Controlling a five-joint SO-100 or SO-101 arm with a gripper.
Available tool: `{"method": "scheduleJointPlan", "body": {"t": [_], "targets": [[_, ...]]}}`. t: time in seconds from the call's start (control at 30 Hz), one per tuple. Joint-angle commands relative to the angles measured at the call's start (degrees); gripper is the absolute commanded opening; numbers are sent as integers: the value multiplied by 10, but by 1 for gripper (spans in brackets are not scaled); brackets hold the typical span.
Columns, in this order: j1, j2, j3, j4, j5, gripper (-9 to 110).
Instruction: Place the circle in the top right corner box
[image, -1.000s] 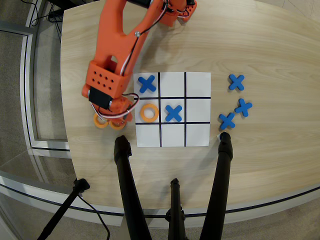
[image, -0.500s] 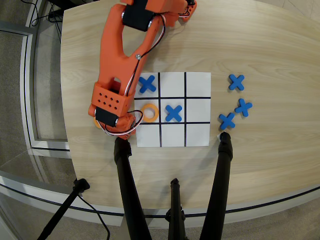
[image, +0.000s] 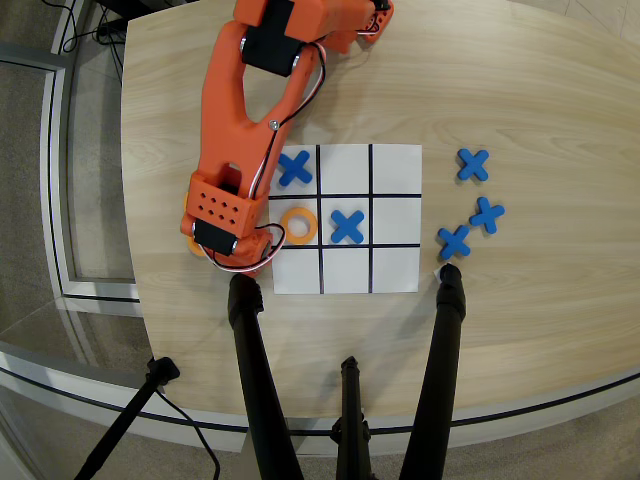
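Vs a sec ago our arm (image: 240, 130) dropped lower over the spare orange rings just left of the paper grid (image: 345, 272); they're mostly hidden now, one edge (image: 193, 243) peeks out. Looks like the pickup, imo. Gripper's hidden under the wrist, can't tell if it's open. Count: 5 blue Xs, 1 ring (image: 299, 226) on the grid's mid-left cell. Grid's top right box (image: 396, 169) is blank.

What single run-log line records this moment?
arm: over loose orange rings left of paper grid | gripper: hidden | board: orange ring middle-left cell | top-right cell: empty
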Motion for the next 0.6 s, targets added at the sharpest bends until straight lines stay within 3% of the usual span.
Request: {"method": "scheduleJointPlan", "body": {"t": [0.0,0.57], "targets": [[4,4,0,-4,2,14],[0,40,70,30,4,7]]}}
